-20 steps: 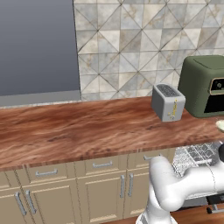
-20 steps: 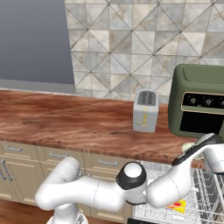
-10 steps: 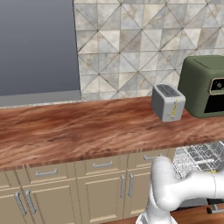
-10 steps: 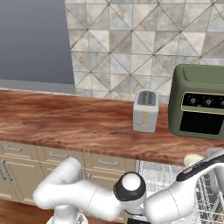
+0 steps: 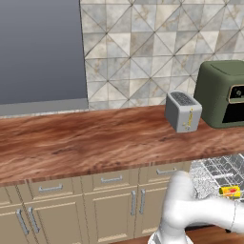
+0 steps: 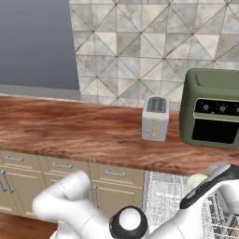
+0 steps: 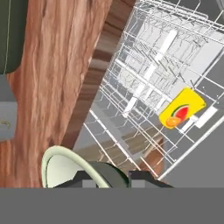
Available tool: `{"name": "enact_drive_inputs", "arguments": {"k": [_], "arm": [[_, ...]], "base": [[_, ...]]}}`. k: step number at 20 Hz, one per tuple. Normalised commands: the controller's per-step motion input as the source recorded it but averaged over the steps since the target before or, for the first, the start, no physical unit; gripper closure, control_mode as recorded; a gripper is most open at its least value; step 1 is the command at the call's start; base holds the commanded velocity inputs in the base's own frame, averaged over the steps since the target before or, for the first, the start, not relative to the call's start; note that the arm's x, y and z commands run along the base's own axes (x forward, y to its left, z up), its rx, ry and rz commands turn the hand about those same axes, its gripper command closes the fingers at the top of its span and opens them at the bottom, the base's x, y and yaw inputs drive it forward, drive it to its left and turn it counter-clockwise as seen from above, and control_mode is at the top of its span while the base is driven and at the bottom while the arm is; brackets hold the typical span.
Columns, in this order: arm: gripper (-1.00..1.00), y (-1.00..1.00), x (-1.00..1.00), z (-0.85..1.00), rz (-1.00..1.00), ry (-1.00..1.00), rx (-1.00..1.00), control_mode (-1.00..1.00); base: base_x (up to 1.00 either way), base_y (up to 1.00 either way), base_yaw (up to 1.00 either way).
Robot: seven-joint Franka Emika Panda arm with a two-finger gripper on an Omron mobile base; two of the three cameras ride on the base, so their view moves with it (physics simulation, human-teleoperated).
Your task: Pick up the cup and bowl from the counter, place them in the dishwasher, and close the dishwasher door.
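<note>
Left base view: the cup is already lying in the dishwasher rack, under the tabletop edge; toaster and green oven sit on top; a second ago a pale sliver of bowl showed at the right edge, now it's gone from there.

Right base view: the bowl has dropped from beside the oven to just over the rack, riding with the arm.

Hand view: the tool is clamped on the bowl's rim, hanging over the open rack with the cup further in; looks like the bowl is about to be set down, door left to do.
</note>
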Motion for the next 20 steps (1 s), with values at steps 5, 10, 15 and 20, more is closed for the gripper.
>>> {"name": "enact_drive_inputs", "arguments": {"k": [5,10,15,20], "arm": [[1.0,0.58,-0.05,-0.3,-0.11,-0.16,-0.34,-1.0],[1.0,0.18,0.0,-0.5,-0.08,-0.05,-0.2,-1.0],[1.0,-0.11,0.01,-0.51,-0.02,0.0,-0.1,-1.0],[1.0,-0.35,0.1,-0.3,-0.02,0.0,-0.04,-1.0]], "base": [[0.0,0.0,0.0],[0.0,0.0,0.0],[0.0,0.0,0.0],[0.0,0.0,0.0]]}}
